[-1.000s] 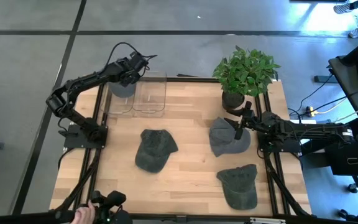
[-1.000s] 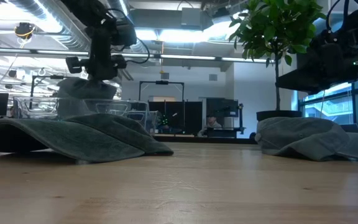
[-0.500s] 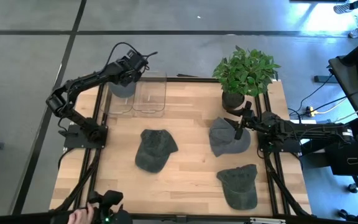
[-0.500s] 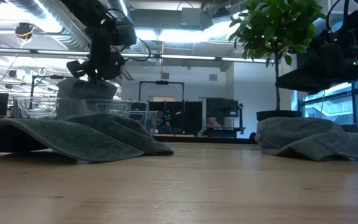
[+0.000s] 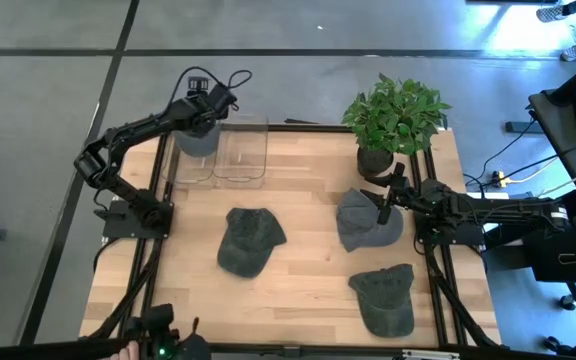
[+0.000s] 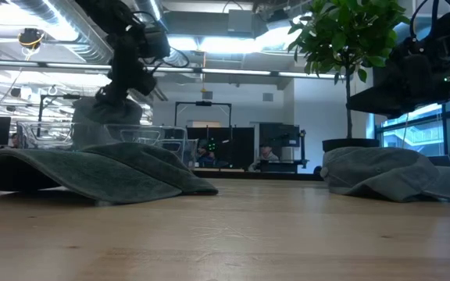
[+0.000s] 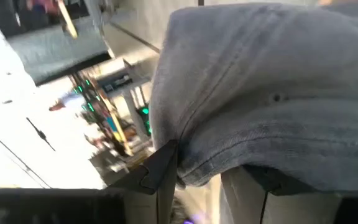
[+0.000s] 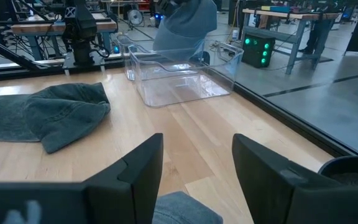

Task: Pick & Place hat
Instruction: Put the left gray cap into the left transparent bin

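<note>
My left gripper (image 5: pixel 201 108) hangs over the far left corner, part open at a light grey hat (image 5: pixel 197 140) that sits in the left of two clear bins (image 5: pixel 240 155). In the low view that hat (image 6: pixel 105 114) stands bunched above the bin's rim. Three dark grey hats lie flat on the wood: one mid-table (image 5: pixel 250 240), one at the right (image 5: pixel 368 222), one near the front right (image 5: pixel 385 298). My right gripper (image 5: pixel 386 198) is open just over the right hat, whose crown (image 8: pixel 185 213) shows between its fingers. My left gripper (image 7: pixel 210 186) holds its two fingers apart at the light grey hat's cloth (image 7: pixel 197 168), coming from above and slanting down. The hat is below the fingers, with its lower part inside the clear bin.
A potted plant (image 5: pixel 396 118) stands at the far right corner, close behind my right arm. The two clear bins sit side by side at the far edge. Bare wood lies between the mid-table hat and the right hats. Black frame rails run along both table sides.
My left gripper has drawn a little toward the far left corner and tipped over, its fingers now part open at the light grey hat. The hat has stayed in the bin.
</note>
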You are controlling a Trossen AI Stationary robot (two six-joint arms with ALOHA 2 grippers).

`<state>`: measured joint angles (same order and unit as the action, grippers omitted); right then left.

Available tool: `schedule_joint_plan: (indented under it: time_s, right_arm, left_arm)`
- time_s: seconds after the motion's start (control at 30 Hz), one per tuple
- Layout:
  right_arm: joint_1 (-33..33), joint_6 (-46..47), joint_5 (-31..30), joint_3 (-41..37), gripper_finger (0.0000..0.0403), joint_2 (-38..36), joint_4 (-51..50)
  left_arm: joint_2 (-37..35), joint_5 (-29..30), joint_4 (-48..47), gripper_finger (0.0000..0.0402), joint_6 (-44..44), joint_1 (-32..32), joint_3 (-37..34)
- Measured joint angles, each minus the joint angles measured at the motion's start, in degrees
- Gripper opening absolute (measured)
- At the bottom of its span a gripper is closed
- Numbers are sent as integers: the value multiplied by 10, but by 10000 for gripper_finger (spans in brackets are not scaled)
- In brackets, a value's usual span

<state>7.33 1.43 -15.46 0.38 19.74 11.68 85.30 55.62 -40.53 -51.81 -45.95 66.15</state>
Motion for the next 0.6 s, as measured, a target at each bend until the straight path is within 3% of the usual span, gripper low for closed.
schedule_joint_plan:
  time_s: [0.23,0.6]
  right_arm:
    - [0,7,0,0,192,0,0]
    - [0,11,0,0,192,0,0]
  left_arm:
    - [0,-17,-4,122,23,1,0]
    - [0,-2,-3,198,-33,1,0]
